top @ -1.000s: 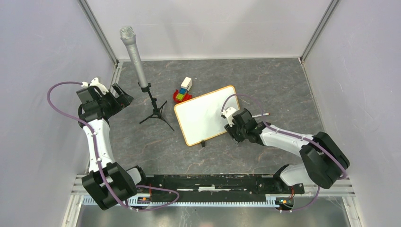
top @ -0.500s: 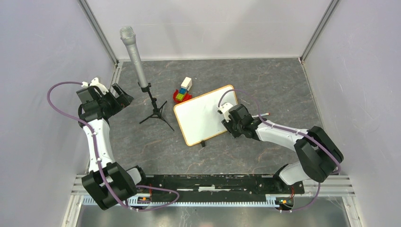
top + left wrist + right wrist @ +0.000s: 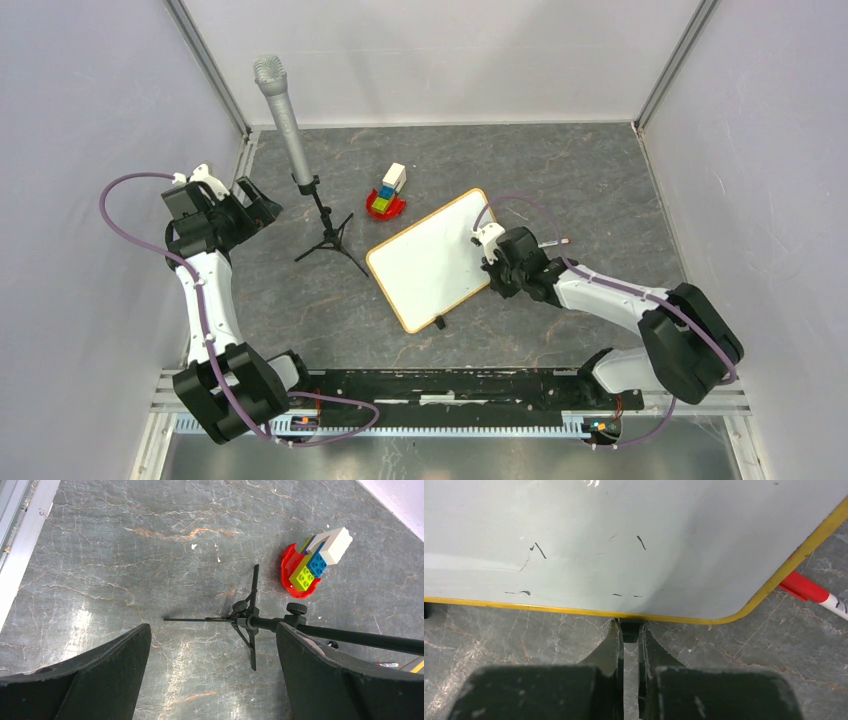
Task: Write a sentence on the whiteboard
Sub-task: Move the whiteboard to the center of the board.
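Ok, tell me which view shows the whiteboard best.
Top external: the whole whiteboard lies in frame, tilted, with only one edge covered. The right wrist view shows just one corner and edge, where the right tool is shut on it. The left wrist view shows none of its face.

Top cam overhead, far; L wrist looks down, shares tripod (image 3: pixel 329 238); R wrist close on whiteboard (image 3: pixel 624 545).

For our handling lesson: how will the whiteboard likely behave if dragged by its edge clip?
The whiteboard looks rigid and thin-framed, so it probably moves as one flat piece. Gripped at one clip by the right claw, it may pivot rather than slide straight.
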`<state>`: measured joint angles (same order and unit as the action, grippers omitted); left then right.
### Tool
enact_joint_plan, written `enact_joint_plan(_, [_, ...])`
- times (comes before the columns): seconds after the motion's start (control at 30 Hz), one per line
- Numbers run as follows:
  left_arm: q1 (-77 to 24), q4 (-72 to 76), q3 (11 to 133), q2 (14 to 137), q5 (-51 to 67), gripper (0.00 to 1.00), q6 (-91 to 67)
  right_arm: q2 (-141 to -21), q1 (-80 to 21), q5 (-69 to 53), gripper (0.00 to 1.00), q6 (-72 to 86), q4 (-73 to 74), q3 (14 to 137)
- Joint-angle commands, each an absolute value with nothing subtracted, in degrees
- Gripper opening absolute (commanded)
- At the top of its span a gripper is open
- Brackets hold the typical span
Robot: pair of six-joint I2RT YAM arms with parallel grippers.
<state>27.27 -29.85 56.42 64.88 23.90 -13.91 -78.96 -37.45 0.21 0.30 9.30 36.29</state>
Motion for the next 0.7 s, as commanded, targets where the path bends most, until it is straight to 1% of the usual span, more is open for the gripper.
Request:
enact_joint_plan(0.0, [27.5,-27.9,58.4,64.9,24.3,1.00,-16.6,-75.8,-37.9,-2.5,0.00,-0.1,15.6,32.1])
enact_joint_plan(0.23, [27.5,-27.9,58.7,64.4,24.2,1.00,-16.9,-71.1,-37.9,-1.6,0.02,2.6,22.1,30.5])
enact_joint_plan(0.43, [27.4,-27.9,59.0,64.3,23.6,1.00,-17.1,-67.5,-37.9,-3.1,0.00,7.2,26.8,28.6])
enact_joint_plan(0.47, [27.5,-27.9,59.0,64.3,23.6,1.00,-17.1,-67.0,-37.9,-3.9,0.01,8.2,27.5,28.2])
enact_joint_plan(0.67, [27.5,-27.3,59.0,64.8,23.8,1.00,-17.7,-65.2,-37.8,-9.1,0.20,11.1,27.1,26.3])
